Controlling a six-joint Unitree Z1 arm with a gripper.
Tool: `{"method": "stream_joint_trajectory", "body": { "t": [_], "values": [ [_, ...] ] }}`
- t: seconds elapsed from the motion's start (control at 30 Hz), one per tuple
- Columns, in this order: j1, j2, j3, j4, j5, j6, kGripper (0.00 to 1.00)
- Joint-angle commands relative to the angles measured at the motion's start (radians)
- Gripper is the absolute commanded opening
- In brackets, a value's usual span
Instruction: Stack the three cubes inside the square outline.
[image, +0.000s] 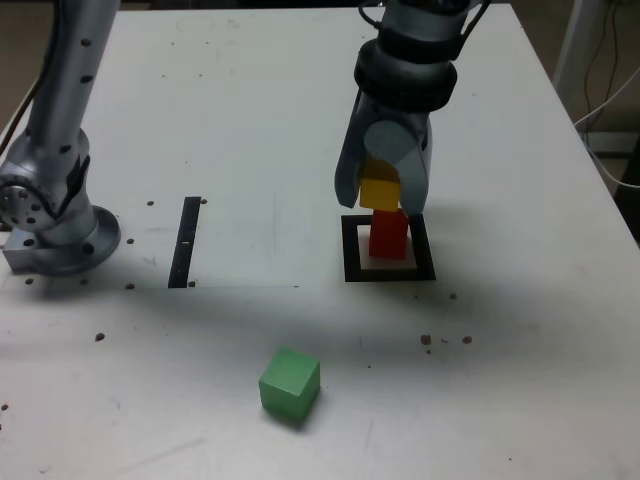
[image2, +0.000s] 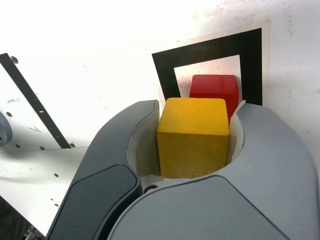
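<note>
Gripper (image: 385, 190) closed on yellow cube (image: 380, 192), jaws pressed to two opposite sides; the wrist view shows the same yellow cube (image2: 194, 136) seated between the grey curved jaws, top face and one side face exposed. Yellow cube sits directly above red cube (image: 388, 233); in the exterior view its lower edge meets the top of the red one, but contact versus a hair of clearance cannot be told. Red cube stands upright on the pale centre of the square outline (image: 350, 250), inside the black frame. Wrist view: red cube (image2: 214, 87) partly hidden behind the held yellow one, black frame (image2: 210, 47) around it on the visible sides. Green cube (image: 290, 384) lies alone on the white table (image: 250, 130), well apart from the outline, nearer the camera and toward the exterior view's left, turned at an angle to the table edges. Thin black strip (image: 186, 241) lies flat between the arm's base (image: 55, 220) and the outline, well apart from all cubes; it shows also in the wrist view (image2: 35, 102). Table surface carries scattered small dark specks. Arm's silver base stands at the exterior view's left edge.
</note>
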Motion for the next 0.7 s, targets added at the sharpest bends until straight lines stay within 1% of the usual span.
{"method": "stream_joint_trajectory", "body": {
  "t": [0.0, 0.23, 0.67],
  "values": [
    [-0.008, 0.004, 0.0, -0.005, -0.003, -0.015, 0.32],
    [-0.018, 0.013, 0.009, -0.016, -0.002, -0.049, 0.32],
    [-0.018, 0.023, 0.011, -0.05, 0.002, -0.046, 0.32]
  ]
}}
